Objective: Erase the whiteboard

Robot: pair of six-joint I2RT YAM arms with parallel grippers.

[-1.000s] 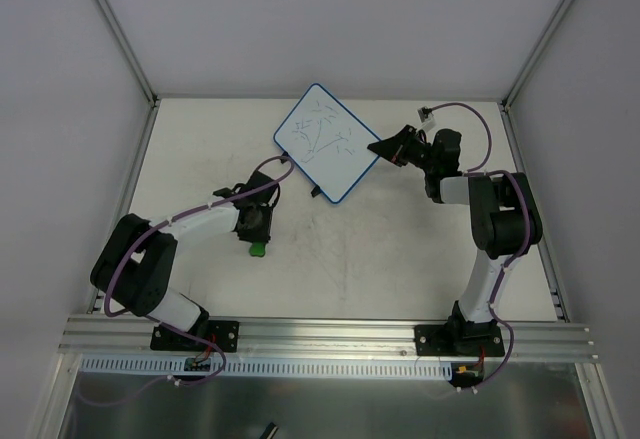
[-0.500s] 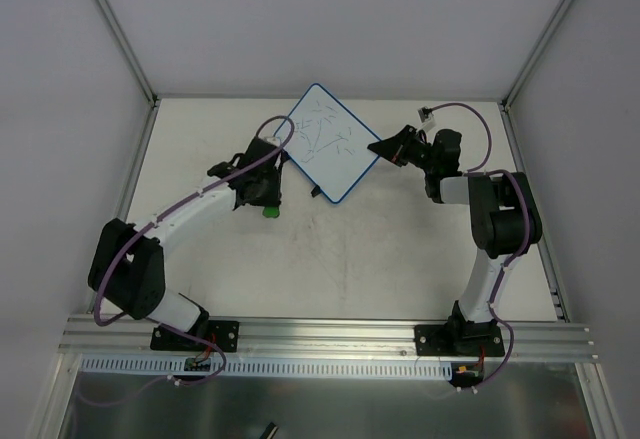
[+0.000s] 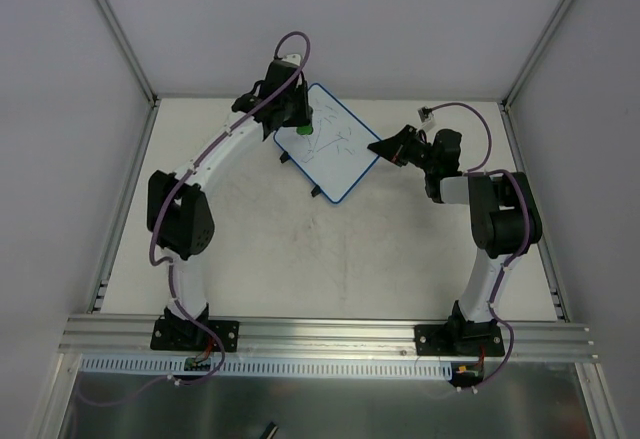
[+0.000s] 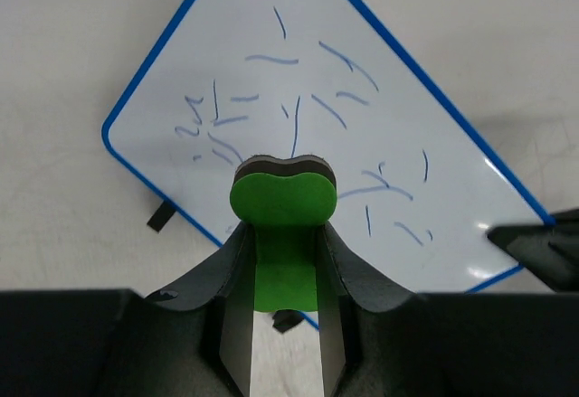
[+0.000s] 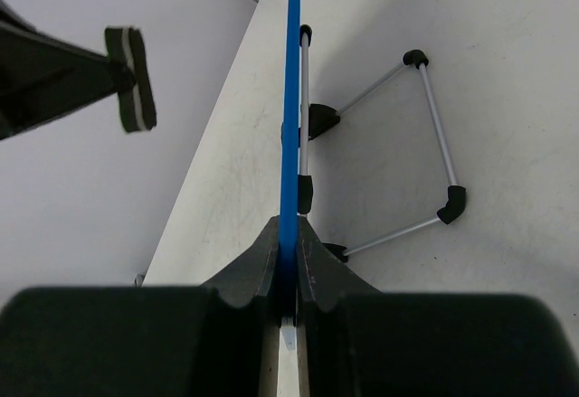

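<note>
The whiteboard (image 3: 330, 149), white with a thin blue frame and several thin blue scribbles, stands at the far middle of the table. My right gripper (image 3: 378, 147) is shut on its right edge; in the right wrist view the blue frame (image 5: 292, 99) runs edge-on between the jaws. My left gripper (image 3: 303, 124) is shut on the green eraser (image 3: 303, 129) over the board's upper left part. In the left wrist view the eraser (image 4: 284, 200) sits just above the board (image 4: 389, 135), near the scribbles. I cannot tell if it touches.
The board's wire stand legs (image 5: 425, 135) with black feet rest on the table behind it. Black tabs (image 3: 314, 194) stick out at the board's lower edge. Grey walls and metal posts close in the back and sides. An aluminium rail (image 3: 330, 334) runs along the near edge.
My left arm has swung from the table's left middle up to the board's upper left, carrying the green eraser. The right arm and the board have not moved.
</note>
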